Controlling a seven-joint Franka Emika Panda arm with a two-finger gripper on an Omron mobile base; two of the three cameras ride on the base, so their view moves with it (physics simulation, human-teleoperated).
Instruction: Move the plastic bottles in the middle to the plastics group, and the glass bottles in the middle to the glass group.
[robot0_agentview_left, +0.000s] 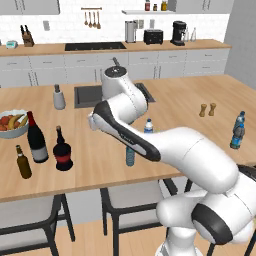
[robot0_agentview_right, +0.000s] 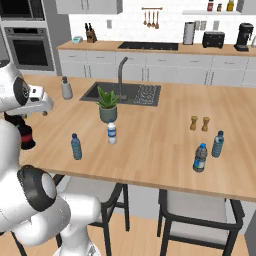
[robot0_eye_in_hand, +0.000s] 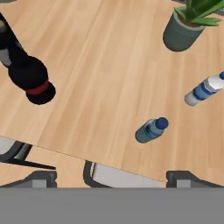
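A white robot arm reaches over a wooden bench (robot0_agentview_left: 200, 95) in a rendered kitchen, its claw (robot0_eye_in_hand: 111, 186) spread wide and holding nothing, the two dark finger tips standing far apart above the near edge of the bench. Toward the left end of the bench stands the glass group: a tall dark wine bottle (robot0_agentview_left: 36, 137) with a red top and, nearer the edge, a small brown beer bottle (robot0_agentview_left: 23, 162). Just right of the wine bottle sits the squat dark bottle (robot0_agentview_left: 63, 151) with a red label and thin neck, upright; the hand view catches it from above at the left (robot0_eye_in_hand: 30, 78). In the middle of the bench two small clear bottles with blue caps stand upright and apart: the bluish bottle (robot0_agentview_right: 76, 147) near the front edge, and the white-label bottle (robot0_agentview_right: 112, 132) farther in, just in front of a potted plant (robot0_agentview_right: 108, 106). In the hand view the bluish bottle (robot0_eye_in_hand: 151, 130) lies closest to the claw, the white-label bottle (robot0_eye_in_hand: 204, 90) beyond it to the right. Toward the right end stands the blue-label bottle (robot0_agentview_right: 200, 158), with another clear bottle (robot0_agentview_right: 217, 144) near it and a pair of small wooden shakers (robot0_agentview_right: 199, 123) beyond. A fruit bowl (robot0_agentview_left: 11, 124) sits at the far left, a sink (robot0_agentview_right: 125, 93) behind the plant
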